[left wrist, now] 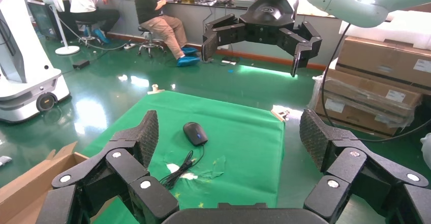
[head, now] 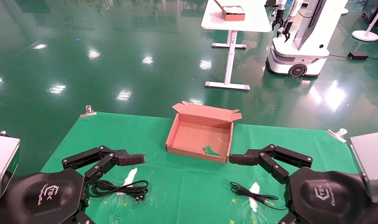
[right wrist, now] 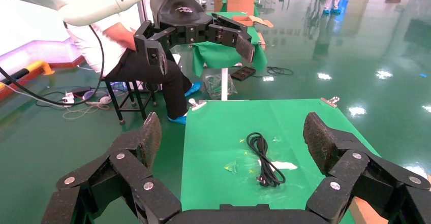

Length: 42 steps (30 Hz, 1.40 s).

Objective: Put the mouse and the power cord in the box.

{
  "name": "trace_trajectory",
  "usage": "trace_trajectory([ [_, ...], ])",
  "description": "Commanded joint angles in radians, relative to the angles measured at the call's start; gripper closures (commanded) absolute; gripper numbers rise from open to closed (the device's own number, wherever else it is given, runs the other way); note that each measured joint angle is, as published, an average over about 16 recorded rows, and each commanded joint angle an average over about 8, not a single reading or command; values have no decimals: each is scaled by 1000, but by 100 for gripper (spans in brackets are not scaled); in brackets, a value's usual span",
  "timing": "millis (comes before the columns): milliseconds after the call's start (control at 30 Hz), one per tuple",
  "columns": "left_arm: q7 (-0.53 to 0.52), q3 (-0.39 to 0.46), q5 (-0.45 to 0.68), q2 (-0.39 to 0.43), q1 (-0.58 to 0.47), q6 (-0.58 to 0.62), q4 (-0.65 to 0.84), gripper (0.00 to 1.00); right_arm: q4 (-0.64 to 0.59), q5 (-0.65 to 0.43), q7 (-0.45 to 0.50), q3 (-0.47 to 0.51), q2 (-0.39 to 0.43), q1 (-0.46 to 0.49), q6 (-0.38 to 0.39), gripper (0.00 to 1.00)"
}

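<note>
The open brown box [head: 201, 137] sits on the green cloth [head: 182, 193] at the middle of the table. The power cord [head: 120, 188] lies in a loop at the near left, below my left gripper [head: 114, 161], which hovers open and holds nothing. In the right wrist view the power cord [right wrist: 264, 158] lies flat, plug at one end. The mouse [left wrist: 195, 133] rests on the cloth in the left wrist view. From the head it is hidden under my right gripper [head: 248, 160], also open and holding nothing. Only the mouse's thin cable [head: 254, 194] shows there.
Metal clips [head: 88, 111] [head: 338, 133] pin the cloth at the far corners. A green scrap [head: 211, 151] lies inside the box. Torn white patches [head: 130, 177] mark the cloth. Beyond stand a white table with a smaller brown box [head: 234, 13] and another robot [head: 301, 46].
</note>
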Motion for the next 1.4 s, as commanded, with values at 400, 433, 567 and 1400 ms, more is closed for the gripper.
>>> trace_trajectory([
  [400,0,0,0,0,0,0,0,0,0,0,0,0,0,0,0,0],
  [433,0,0,0,0,0,0,0,0,0,0,0,0,0,0,0,0],
  [567,0,0,0,0,0,0,0,0,0,0,0,0,0,0,0,0],
  [1400,5,3,10,1,-3,2,0,0,-4,-7,-4,-1,2,-1,-2,0],
])
